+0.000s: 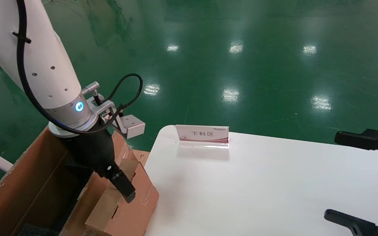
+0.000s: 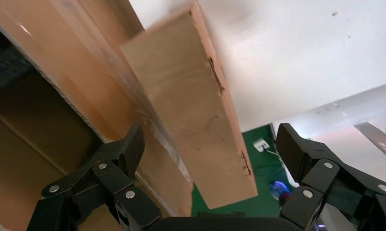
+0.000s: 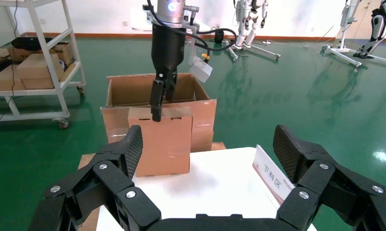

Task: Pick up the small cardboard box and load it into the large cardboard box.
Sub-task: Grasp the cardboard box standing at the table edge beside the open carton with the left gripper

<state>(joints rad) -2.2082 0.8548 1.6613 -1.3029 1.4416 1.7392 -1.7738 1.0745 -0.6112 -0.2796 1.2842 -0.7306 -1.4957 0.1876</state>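
The small cardboard box [image 1: 128,213] stands upright on the table's left end beside the large cardboard box [image 1: 15,186], its pale tape strip [image 2: 181,96] facing up. My left gripper [image 1: 126,195] hangs right over the small box's upper edge. Its open fingers [image 2: 129,147] straddle the box without touching it. The right wrist view shows the small box [image 3: 162,144] in front of the open carton [image 3: 133,89]. Low at the table's right side, my right gripper [image 1: 345,178] is open and empty.
A white table [image 1: 258,190] carries the small box at its left end and a small standing sign [image 1: 203,133] near its far edge. Black foam [image 1: 34,229] lies in the carton's bottom. The carton's flaps stand up around my left arm. A wheeled shelf [image 3: 32,72] with boxes stands far off.
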